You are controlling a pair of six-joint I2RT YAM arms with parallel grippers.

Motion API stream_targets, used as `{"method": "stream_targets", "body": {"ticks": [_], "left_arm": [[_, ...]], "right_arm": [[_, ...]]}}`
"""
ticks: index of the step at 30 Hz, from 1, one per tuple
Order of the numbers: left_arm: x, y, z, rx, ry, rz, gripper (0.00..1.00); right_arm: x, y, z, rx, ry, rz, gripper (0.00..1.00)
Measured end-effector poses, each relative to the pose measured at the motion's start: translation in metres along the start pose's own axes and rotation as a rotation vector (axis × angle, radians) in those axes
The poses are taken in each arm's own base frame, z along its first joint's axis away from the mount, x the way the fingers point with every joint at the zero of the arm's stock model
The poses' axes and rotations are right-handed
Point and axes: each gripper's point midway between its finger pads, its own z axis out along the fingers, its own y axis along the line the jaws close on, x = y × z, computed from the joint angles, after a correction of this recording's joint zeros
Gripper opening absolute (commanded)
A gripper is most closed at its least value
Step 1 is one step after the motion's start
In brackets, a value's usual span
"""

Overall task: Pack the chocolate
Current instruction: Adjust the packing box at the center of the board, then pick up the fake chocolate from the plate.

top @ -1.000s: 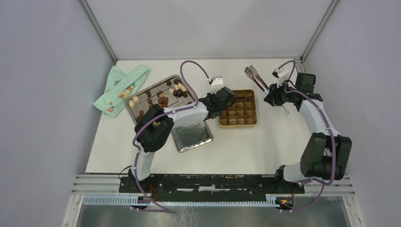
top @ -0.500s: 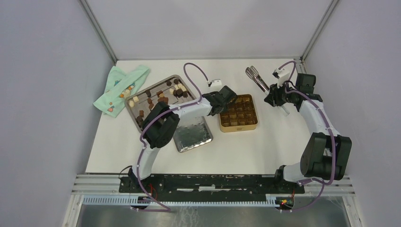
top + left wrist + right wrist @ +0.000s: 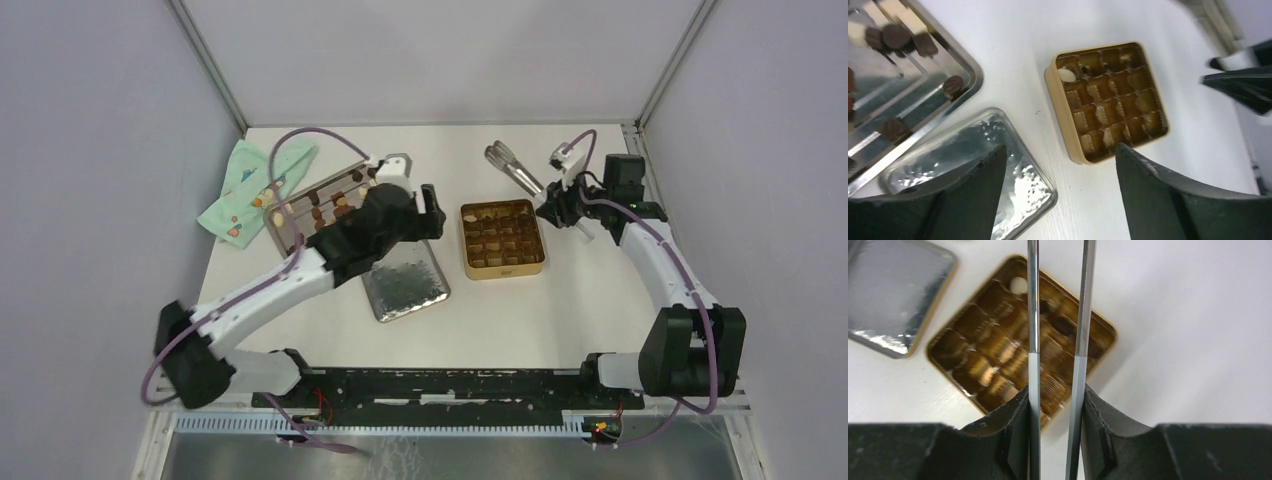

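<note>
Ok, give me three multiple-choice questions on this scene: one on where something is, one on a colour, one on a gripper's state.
1. Where in the tin does the white piece lie?
A. a corner cell
B. the middle cell
C. on the rim

2. What colour is the cloth?
A. red
B. green
C. black

3. What is the right gripper doing?
A. open, holding nothing
B. shut on a chocolate
C. shut on the tongs

Answers:
1. A: the left wrist view shows the white piece in a corner cell.
2. B: the top view shows a pale green cloth at the table's far left.
3. C: the right wrist view shows both tong arms pressed between the fingers.
</note>
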Motion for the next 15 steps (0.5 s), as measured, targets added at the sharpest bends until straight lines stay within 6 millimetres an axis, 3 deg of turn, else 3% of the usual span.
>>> {"method": "stream_targets", "body": {"ticks": [4,8,11,15], "left_arm": [[-0.045,0.026,-0.068,0.141,-0.118,0.016,0.99],[-0.096,0.103,-0.114,0.047,-0.297,-0.023,1.0],[-0.094,0.132,-0.13,-0.02,-0.343,0.003,1.0],[-0.05,0.17,-0.112,-0.164,-0.252,0.067,1.0]], "right_arm": [[-0.018,0.05,0.018,-0.111,-0.007,-0.126,0.39],[-0.03,0.108,0.039,-0.244,0.039,-0.251,0.39],[-0.043,0.137,0.057,-0.307,0.088,-0.345,0.39],[-0.06,0.171,0.088,-0.348,0.151,-0.469,0.39]]}}
